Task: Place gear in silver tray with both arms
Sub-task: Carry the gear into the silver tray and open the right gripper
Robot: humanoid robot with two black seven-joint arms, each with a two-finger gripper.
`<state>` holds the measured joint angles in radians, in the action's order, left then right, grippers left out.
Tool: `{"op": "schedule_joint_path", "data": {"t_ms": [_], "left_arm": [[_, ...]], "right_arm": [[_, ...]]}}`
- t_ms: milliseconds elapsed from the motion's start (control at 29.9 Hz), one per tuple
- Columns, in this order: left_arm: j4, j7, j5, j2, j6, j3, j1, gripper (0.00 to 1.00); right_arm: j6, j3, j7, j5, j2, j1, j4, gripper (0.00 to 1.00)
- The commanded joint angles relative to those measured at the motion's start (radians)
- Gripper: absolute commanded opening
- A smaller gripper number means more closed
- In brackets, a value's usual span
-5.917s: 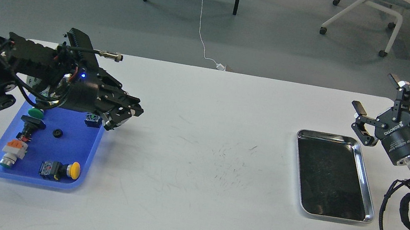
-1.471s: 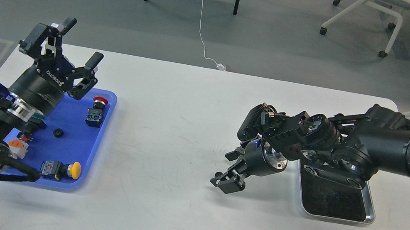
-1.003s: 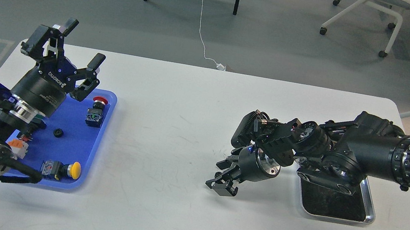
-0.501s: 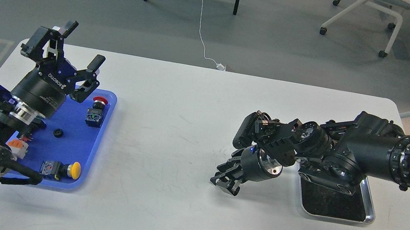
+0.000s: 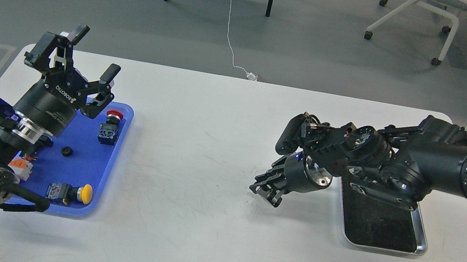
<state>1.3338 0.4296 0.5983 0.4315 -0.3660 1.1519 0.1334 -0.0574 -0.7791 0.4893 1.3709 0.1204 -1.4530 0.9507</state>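
The black left gripper [image 5: 75,60] is held wide open above the blue plastic tray [image 5: 79,161], where push buttons and a small black gear [image 5: 65,151] are kept. The black right gripper [image 5: 268,188] is seen closed beside the shiny silver metal tray [image 5: 422,236]; whether something is gripped cannot be told.

Shiny metal silver tray [image 5: 421,231], glossy blue plastic tray [image 5: 115,148], matt scuffed white table [image 5: 198,221].

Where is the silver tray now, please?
In the head view the silver tray lies on the right side of the white table, partly hidden under the right arm; the right gripper hangs just left of it.
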Motion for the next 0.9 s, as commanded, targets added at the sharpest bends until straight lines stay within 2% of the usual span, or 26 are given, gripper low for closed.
{"op": "schedule_joint_path", "data": {"t_ms": [0, 234, 401, 602, 869], "left_arm": [[0.001, 0.000, 0.000, 0.000, -0.001, 0.000, 0.000, 0.98], [0.001, -0.002, 0.001, -0.019, -0.004, -0.001, 0.000, 0.98], [0.001, -0.002, 0.001, -0.022, -0.004, -0.003, 0.000, 0.98], [0.002, -0.002, 0.001, -0.030, -0.004, -0.003, 0.000, 0.98], [0.004, -0.002, 0.003, -0.036, -0.002, -0.003, 0.000, 0.98]], "right_arm": [[0.001, 0.008, -0.001, -0.001, 0.100, -0.049, 0.039, 0.15], [-0.006, 0.006, -0.001, 0.013, 0.366, -0.087, 0.106, 0.16], [-0.006, -0.008, -0.001, 0.020, 0.488, -0.043, 0.099, 0.16], [-0.006, -0.006, -0.001, 0.024, 0.522, 0.031, 0.050, 0.16], [-0.002, -0.002, -0.001, 0.024, 0.460, 0.144, -0.089, 0.19]]}}
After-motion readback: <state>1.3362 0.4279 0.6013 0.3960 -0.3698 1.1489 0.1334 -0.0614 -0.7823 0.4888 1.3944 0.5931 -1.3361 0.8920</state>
